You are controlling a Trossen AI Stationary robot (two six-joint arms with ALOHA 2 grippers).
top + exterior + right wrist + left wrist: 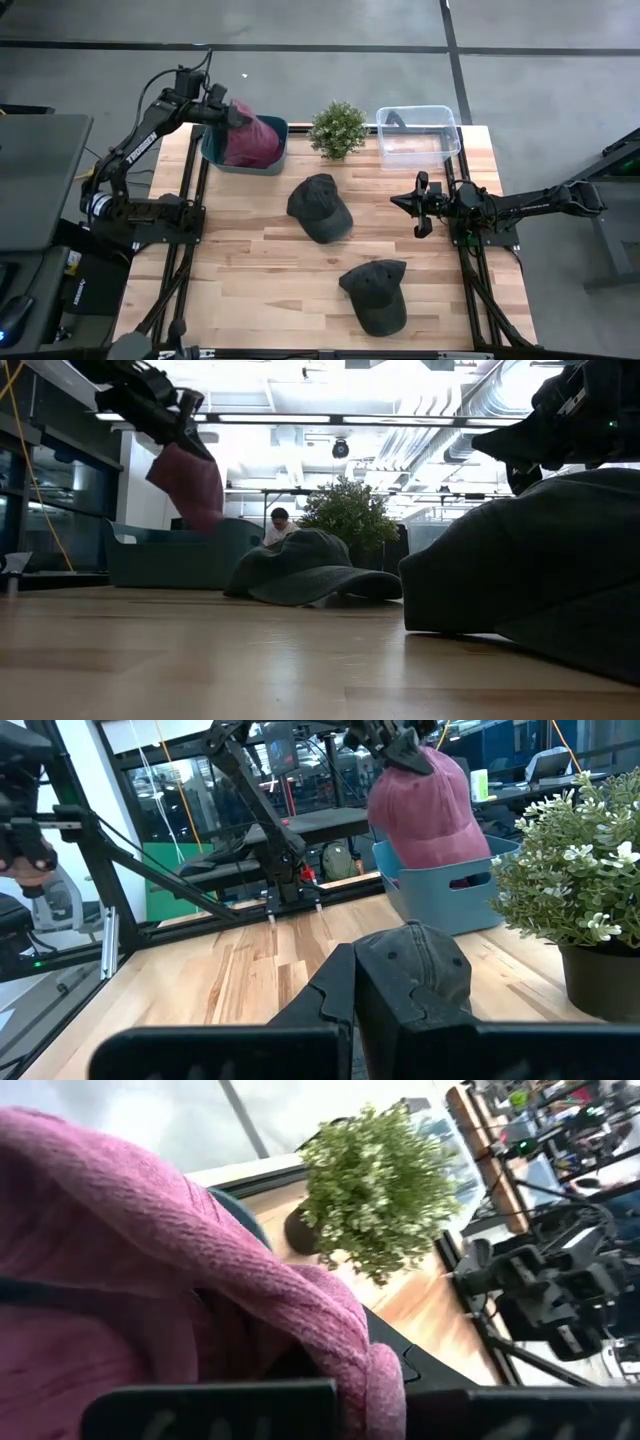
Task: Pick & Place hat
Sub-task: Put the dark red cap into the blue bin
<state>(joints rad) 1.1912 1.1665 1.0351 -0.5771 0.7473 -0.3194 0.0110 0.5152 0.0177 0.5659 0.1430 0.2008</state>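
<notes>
Left gripper (228, 114): closed on the soft pink fabric cap (252, 141), held above the blue plastic bin (280, 148).
Right gripper (416, 205): fingers closed together, nothing held, near the table's right edge.
Dark grey caps (320, 208): two are laid on the wooden table (240, 280).

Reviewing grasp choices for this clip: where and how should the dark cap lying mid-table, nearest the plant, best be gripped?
Probably pinch the crown of the dark cap from above: it bulges up while the brim lies flat on the table, and the right gripper waits nearby.
</notes>
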